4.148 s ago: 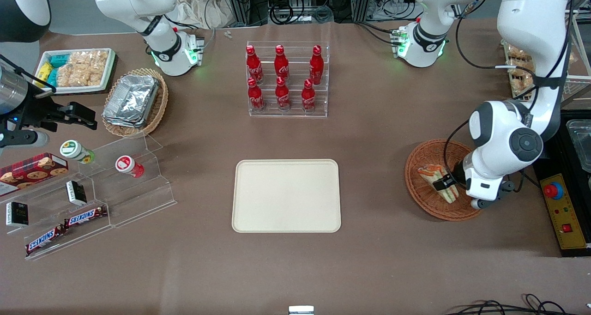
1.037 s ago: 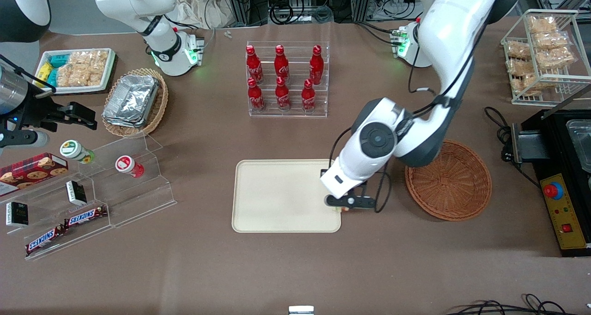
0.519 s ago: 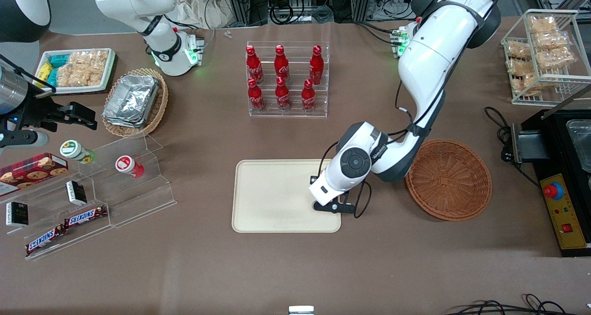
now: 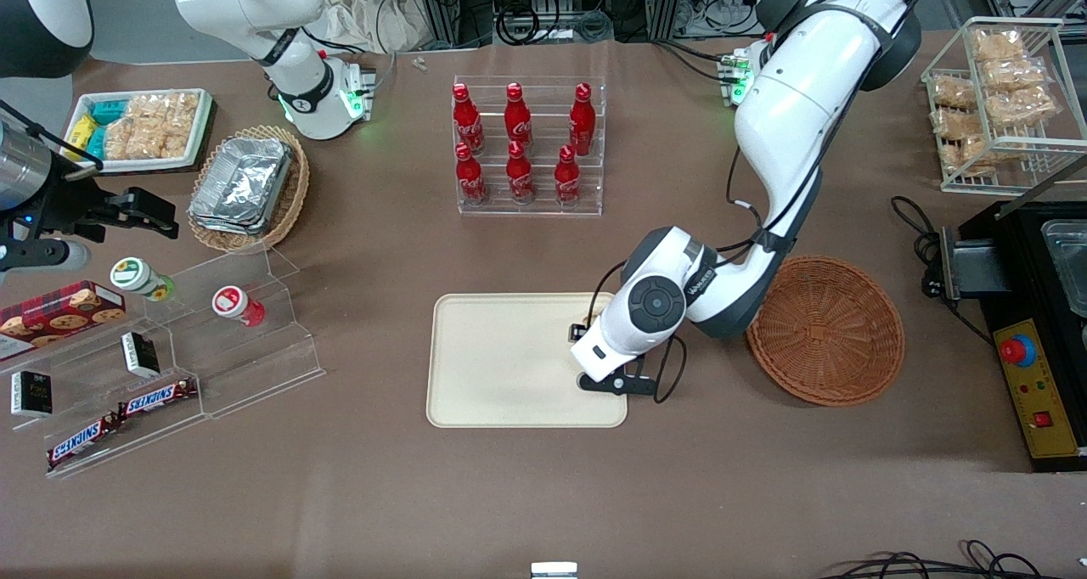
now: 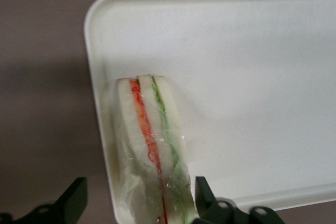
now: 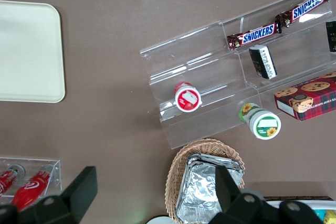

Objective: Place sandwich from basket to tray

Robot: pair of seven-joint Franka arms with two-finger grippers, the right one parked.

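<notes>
The sandwich (image 5: 152, 145) is now resting on the tray (image 4: 509, 367), at its edge nearest the emptied basket (image 4: 825, 331); the gripper (image 5: 140, 211) is standing spread apart around it, so only withdrawing remains.

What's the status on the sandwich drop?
Left gripper open, low over the cream rectangular tray. Wrapped triangular white-bread sandwich on tray by its rim, released. Round reddish-brown wicker basket empty. Nothing obstructing.

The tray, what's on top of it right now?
The sandwich lies on the tray by its rim, the open claw around it. From the front, the arm covers it.
</notes>
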